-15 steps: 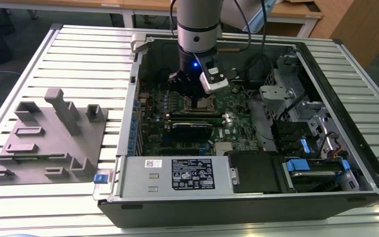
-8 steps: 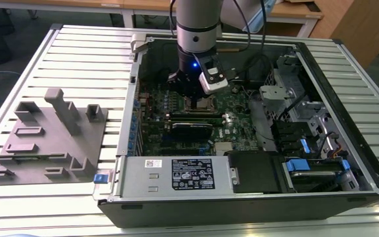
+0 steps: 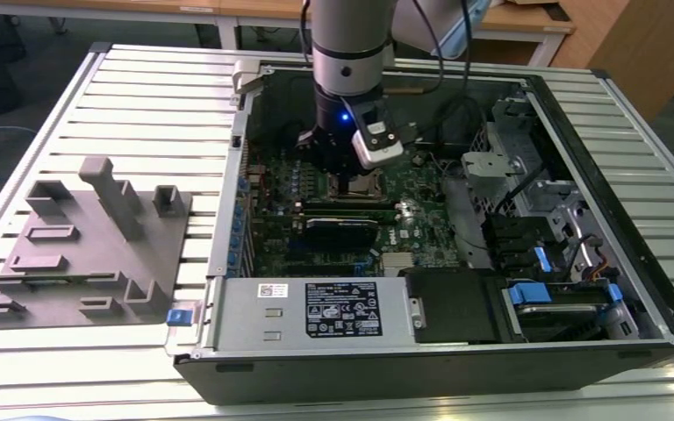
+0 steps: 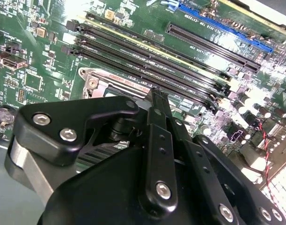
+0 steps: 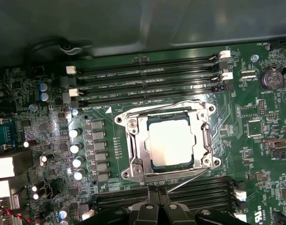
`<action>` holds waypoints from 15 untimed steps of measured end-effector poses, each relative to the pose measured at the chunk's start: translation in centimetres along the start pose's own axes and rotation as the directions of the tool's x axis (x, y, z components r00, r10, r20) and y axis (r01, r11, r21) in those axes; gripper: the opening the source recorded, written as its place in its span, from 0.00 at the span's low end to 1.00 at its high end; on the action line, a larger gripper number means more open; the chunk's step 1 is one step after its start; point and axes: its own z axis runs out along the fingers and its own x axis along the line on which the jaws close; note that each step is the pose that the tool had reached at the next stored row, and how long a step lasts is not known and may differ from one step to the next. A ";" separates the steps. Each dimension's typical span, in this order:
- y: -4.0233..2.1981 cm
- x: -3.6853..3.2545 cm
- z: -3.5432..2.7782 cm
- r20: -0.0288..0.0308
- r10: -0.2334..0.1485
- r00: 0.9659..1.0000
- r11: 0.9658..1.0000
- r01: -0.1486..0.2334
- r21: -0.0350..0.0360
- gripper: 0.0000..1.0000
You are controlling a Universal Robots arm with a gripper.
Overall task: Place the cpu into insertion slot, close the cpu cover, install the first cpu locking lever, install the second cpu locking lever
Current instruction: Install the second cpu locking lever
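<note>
CPU (image 5: 172,142) is sitting in the insertion slot (image 5: 166,141), seen in the first wrist view as a pale, matte silvery square framed by the cpu cover (image 5: 139,140), a thin stamped metal frame lying flat around it. A thin wire locking lever (image 5: 189,178) is angling away from the socket's 5 o'clock corner toward the dark memory slots (image 5: 147,79), so I judge it is not latched yet. The black tips of the gripper (image 5: 157,212) are hanging at 6 o'clock of the socket, pressed close together with nothing between them.

In the second wrist view the fingers (image 4: 157,117) are looking narrow and bare, glossy black links with bright screw heads, poised over the socket's silver rim (image 4: 93,77) on the green board.

In the exterior view the gripper (image 3: 343,167) is reaching down inside the open computer case (image 3: 618,175), which is resting on a ribbed metal table (image 3: 138,96); a grey plastic fixture (image 3: 85,246) is lying at 9 o'clock of the case.

My worry: the springy wire lever could slip off smooth fingertips and snap back, or a misjudged push could scrape the neighbouring capacitors (image 5: 76,147).
</note>
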 end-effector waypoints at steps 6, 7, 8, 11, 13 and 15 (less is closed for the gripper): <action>-0.09 0.36 0.18 0.000 0.000 1.000 1.000 0.000 0.002 0.11; -0.09 0.40 0.22 0.000 0.000 1.000 1.000 0.000 0.002 0.11; -0.08 0.42 0.26 0.000 0.000 1.000 1.000 0.000 0.002 0.11; -0.10 0.56 0.52 0.000 0.000 1.000 1.000 0.000 0.003 0.11; -0.11 0.68 0.69 0.000 0.000 1.000 1.000 0.000 0.003 0.11; -0.12 0.78 0.83 0.000 0.000 1.000 1.000 0.000 0.004 0.11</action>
